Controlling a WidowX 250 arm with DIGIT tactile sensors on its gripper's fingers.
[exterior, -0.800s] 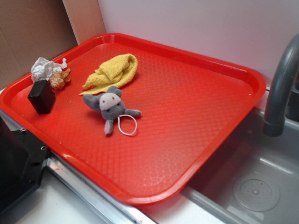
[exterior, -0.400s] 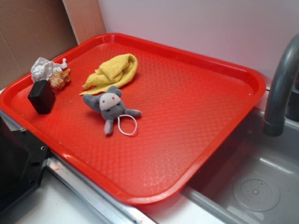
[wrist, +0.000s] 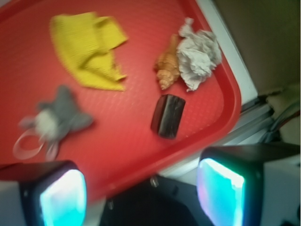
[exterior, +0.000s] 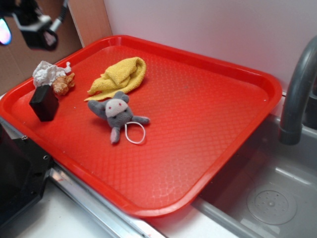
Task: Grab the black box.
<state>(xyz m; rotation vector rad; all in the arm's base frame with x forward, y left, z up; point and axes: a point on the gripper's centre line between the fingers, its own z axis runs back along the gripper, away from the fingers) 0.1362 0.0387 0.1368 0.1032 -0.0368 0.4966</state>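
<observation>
The black box (exterior: 44, 102) stands on the red tray (exterior: 198, 129) near its left rim, next to a small orange toy (exterior: 63, 84) and a crumpled white paper (exterior: 46, 73). In the wrist view the black box (wrist: 168, 116) lies ahead of the jaws, on the tray (wrist: 136, 61). My gripper (wrist: 141, 195) is open, its two glowing pads wide apart with nothing between them. In the exterior view only part of the gripper (exterior: 34, 25) shows, at the top left corner, high above and behind the box.
A grey plush mouse (exterior: 117, 113) with a white loop and a yellow cloth (exterior: 122, 76) lie mid-tray. A large black appliance (exterior: 17, 173) sits below the tray's left front edge. A grey faucet (exterior: 297, 94) and sink (exterior: 267, 198) are at the right.
The gripper has come into the exterior view at the top left corner; earlier it was out of sight. Objects on the tray have not moved.
</observation>
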